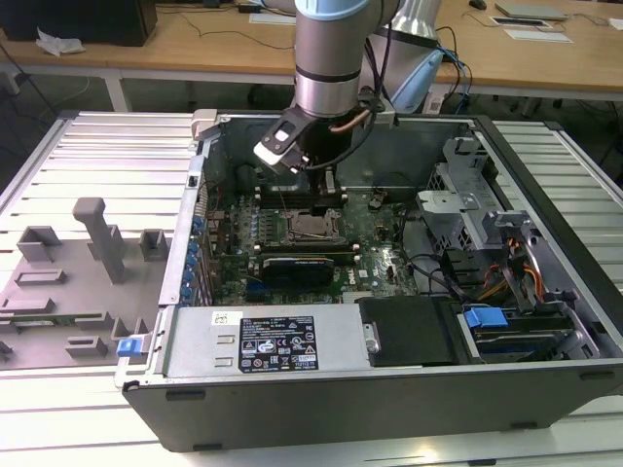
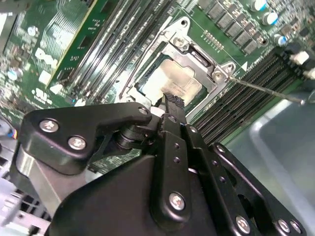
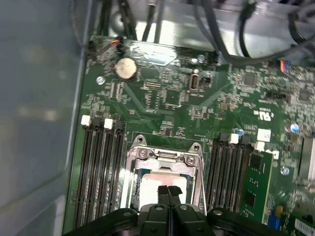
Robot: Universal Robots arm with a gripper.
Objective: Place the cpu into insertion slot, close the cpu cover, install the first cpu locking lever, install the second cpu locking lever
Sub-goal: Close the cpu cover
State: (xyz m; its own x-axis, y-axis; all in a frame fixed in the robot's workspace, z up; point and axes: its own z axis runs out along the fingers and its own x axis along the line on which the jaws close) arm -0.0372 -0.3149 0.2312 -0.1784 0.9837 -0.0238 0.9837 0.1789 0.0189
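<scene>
- My claw (image 3: 168,191) has its fingertips pressed together with nothing between them. It hangs just above the chip (image 3: 156,181).
- The chip lies seated in the socket (image 1: 313,226). In the exterior view the socket is at 6 o'clock from the claw.
- The cover (image 3: 165,156) looks lowered flat around the chip, so I judge placing and closing done.
- One thin lever (image 2: 266,90) stands free above the board, unlatched. I take the second lever step to be in hand.
- Latching calls for the closed tips to push that rod down and hook it under its catch, keeping clear of the chip and the memory slots (image 3: 101,167).
</scene>
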